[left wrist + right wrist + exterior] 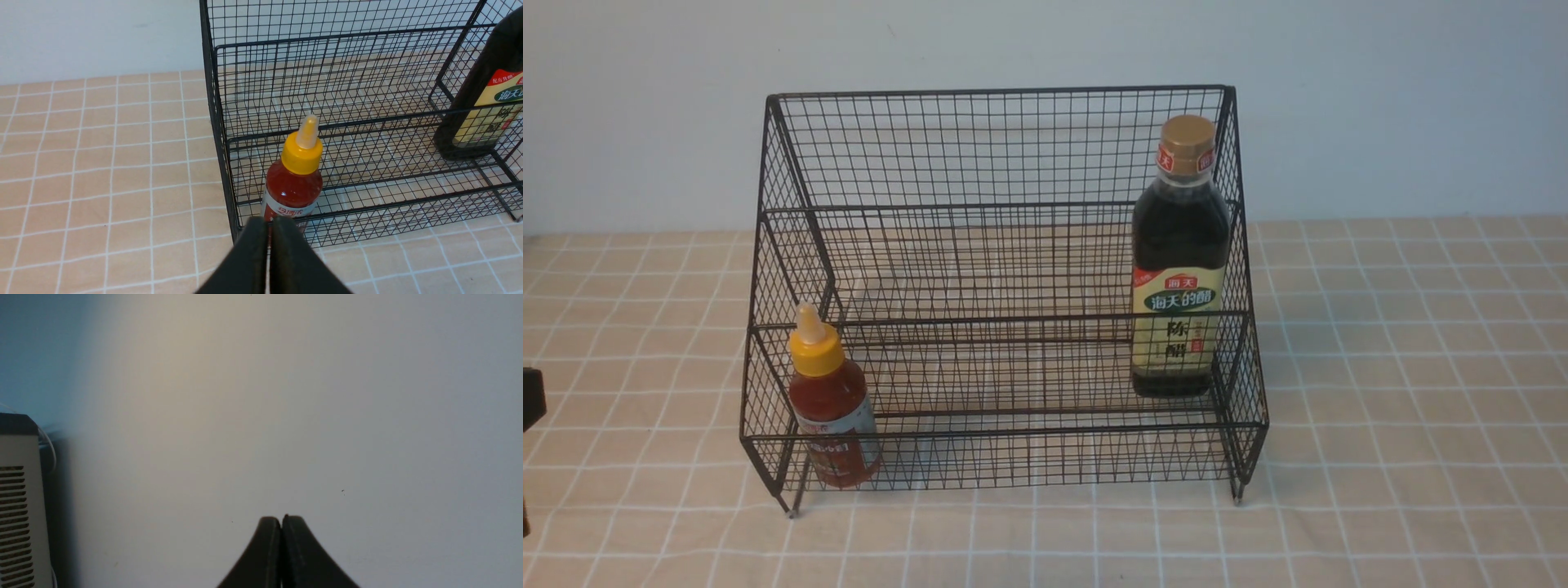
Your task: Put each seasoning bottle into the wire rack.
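On checked tablecloth (pixel 1421 367), against pale wall (pixel 1045 41): black wire rack (pixel 1005 147), two-tiered, standing on short legs. Within it, at the robot's right end: tall dark vinegar bottle (pixel 1181 261), gold cap, cream-and-green label, upright, apparently on the upper tier. At the left end of the lower tier, behind the front rail: small red-sauce squeeze bottle (pixel 832 404), yellow nozzle cap, upright. High above the table, well away from the rack: left gripper (pixel 269 222), jaws pressed together, empty. Facing bare wall, beside a vented grey box (pixel 18 506): right gripper (pixel 282 519), likewise closed, holding nothing.
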Robot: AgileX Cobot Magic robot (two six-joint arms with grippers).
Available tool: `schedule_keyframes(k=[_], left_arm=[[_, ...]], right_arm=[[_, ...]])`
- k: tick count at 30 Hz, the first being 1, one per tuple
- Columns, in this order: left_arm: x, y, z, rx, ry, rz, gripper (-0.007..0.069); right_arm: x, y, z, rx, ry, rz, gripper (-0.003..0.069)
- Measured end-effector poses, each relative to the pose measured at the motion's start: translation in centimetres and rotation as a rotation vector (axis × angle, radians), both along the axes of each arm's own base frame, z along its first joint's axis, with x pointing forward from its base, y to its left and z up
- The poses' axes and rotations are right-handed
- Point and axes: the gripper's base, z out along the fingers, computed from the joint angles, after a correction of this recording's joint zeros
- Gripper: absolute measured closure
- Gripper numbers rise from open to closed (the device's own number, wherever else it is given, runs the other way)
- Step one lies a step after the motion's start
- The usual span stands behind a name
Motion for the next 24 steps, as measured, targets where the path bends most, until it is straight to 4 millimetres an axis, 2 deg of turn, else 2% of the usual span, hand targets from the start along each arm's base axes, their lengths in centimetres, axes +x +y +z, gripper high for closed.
schedule_keyframes(k=[4,7,9,10,12,14,15,16,17,19,22,24], left_arm=[[-0.5,0.2,-0.4,0.036,-0.088,-0.024,0.0631],[-1.3,0.6,-2.0,0.063,-0.187,-0.030,0.0631],[-2.1,0.9,-4.6,0.098,-0.251,-0.020,0.0631],[-2.2,0.9,-4.8,0.101,-0.261,-0.012,0.0631],[-2.7,1.2,-8.0,0.136,-0.294,0.017,0.0631],[-3.1,1.3,-10.7,0.154,-0.295,0.040,0.0631],[-3.1,1.4,-11.2,0.155,-0.292,0.042,0.0631],[-3.4,1.5,-13.4,0.164,-0.278,0.059,0.0631],[-3.3,1.5,-13.9,0.165,-0.268,0.059,0.0631],[-3.3,1.5,-16.4,0.168,-0.227,0.064,0.0631],[-3.3,1.5,-18.1,0.170,-0.178,0.062,0.0631],[-3.3,1.5,-18.1,0.169,-0.181,0.062,0.0631]], right_arm=[[0.0,0.0,0.0,-0.003,-0.001,-0.002,0.0672],[0.0,0.0,0.0,-0.002,-0.001,-0.001,0.0672],[0.0,0.0,0.0,-0.002,-0.001,-0.001,0.0672],[0.0,0.0,0.0,-0.002,-0.001,-0.001,0.0672],[0.0,0.0,0.0,-0.003,-0.002,-0.002,0.0672],[0.0,0.0,0.0,-0.003,-0.002,-0.002,0.0672],[0.0,0.0,0.0,-0.003,-0.002,-0.002,0.0672],[0.0,0.0,0.0,-0.003,-0.002,-0.002,0.0672],[0.0,0.0,0.0,-0.003,-0.002,-0.002,0.0672],[0.0,0.0,0.0,-0.003,-0.002,-0.002,0.0672],[0.0,0.0,0.0,-0.003,-0.002,-0.002,0.0672],[0.0,0.0,0.0,-0.003,-0.002,-0.002,0.0672]])
